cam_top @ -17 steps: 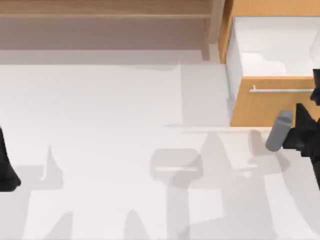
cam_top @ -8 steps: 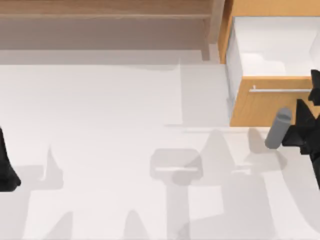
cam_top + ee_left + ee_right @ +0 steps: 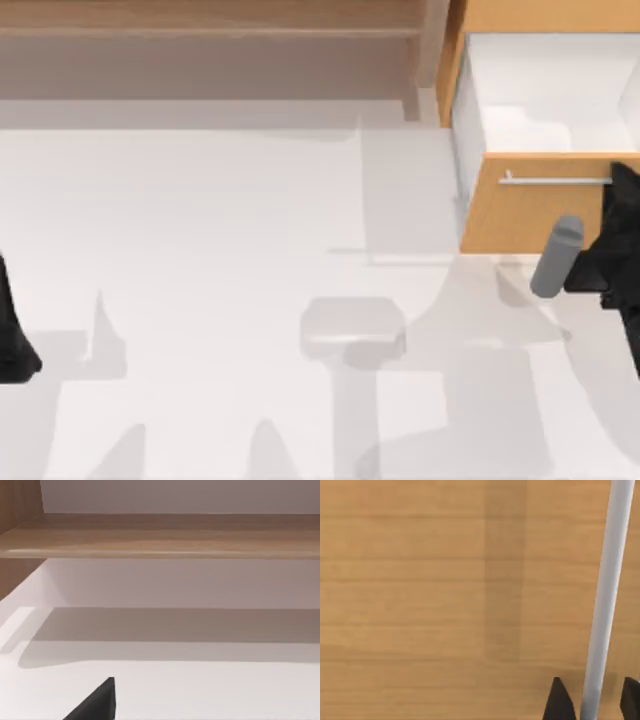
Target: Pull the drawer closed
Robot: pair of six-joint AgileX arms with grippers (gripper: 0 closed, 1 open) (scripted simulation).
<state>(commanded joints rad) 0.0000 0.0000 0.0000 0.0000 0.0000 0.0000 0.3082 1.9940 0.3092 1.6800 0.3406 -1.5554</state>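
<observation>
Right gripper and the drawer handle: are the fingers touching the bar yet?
Apart. In the right wrist view the silver handle runs between the right gripper fingertips, with wood showing on both sides of the bar.

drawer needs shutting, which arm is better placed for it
The right. Its end effector is already at the drawer front at the table's right, fingers open on either side of the silver handle. The left end effector sits parked at the far left edge, far from the drawer.
</observation>
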